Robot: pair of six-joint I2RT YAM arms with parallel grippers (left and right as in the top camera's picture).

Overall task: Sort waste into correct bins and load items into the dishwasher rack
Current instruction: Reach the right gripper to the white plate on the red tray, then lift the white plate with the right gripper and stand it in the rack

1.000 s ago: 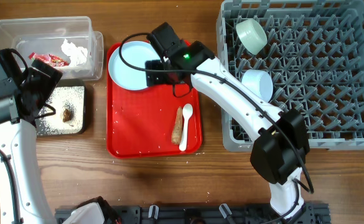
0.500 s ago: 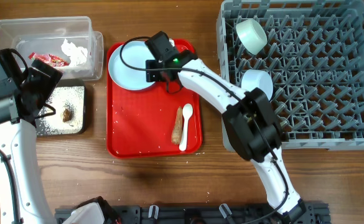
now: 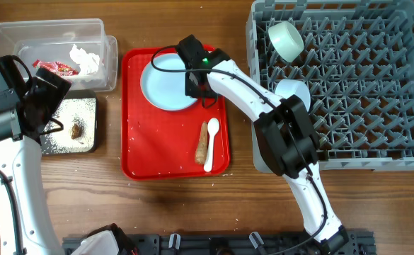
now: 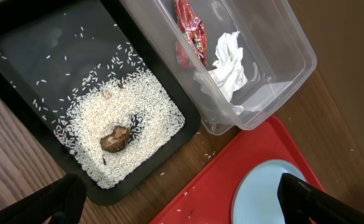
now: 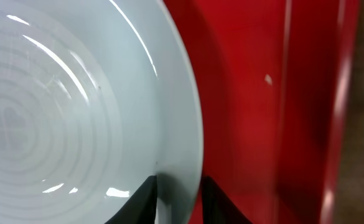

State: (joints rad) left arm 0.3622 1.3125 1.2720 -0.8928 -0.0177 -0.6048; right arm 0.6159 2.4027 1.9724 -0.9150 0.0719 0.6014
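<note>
I am working the right tool [image 5: 178, 198], its jaws closing on the right rim of the pale blue plate [image 3: 165, 86], which is lying on the red serving tray [image 3: 143, 152] at upper centre of the overhead frame. Stiff, glossy and probably slippery and breakable, it is calling for a deep rim hold. The left tool [image 4: 191, 200] is hanging spread wide above the black tray [image 4: 20, 37].
</note>
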